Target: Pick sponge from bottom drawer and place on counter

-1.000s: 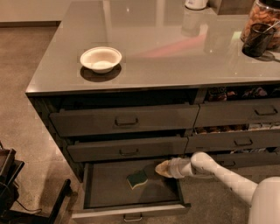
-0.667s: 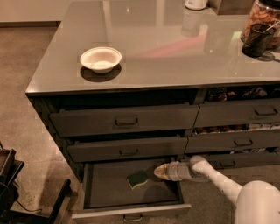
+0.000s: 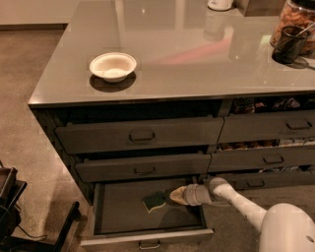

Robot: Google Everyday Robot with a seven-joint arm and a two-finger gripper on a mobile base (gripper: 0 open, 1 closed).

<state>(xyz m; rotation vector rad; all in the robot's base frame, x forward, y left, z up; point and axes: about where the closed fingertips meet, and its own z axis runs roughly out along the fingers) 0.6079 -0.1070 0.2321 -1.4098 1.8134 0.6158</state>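
Note:
The sponge [image 3: 154, 201], dark green over a pale yellow layer, lies flat inside the open bottom drawer [image 3: 123, 209], right of its middle. My gripper [image 3: 173, 195] reaches into the drawer from the right on a white arm, its tan tip just right of the sponge and close to it, perhaps touching its edge. The counter [image 3: 182, 54] is the glossy grey top above the drawers.
A white bowl [image 3: 112, 66] stands on the counter's left part. A dark cup [image 3: 287, 44], a jar [image 3: 297, 19] and a white object [image 3: 219, 4] stand at the counter's far right and back. Two closed drawers sit above the open one. Dark equipment stands on the floor at left.
My gripper has moved left inside the drawer, closer to the sponge. The sponge has not moved.

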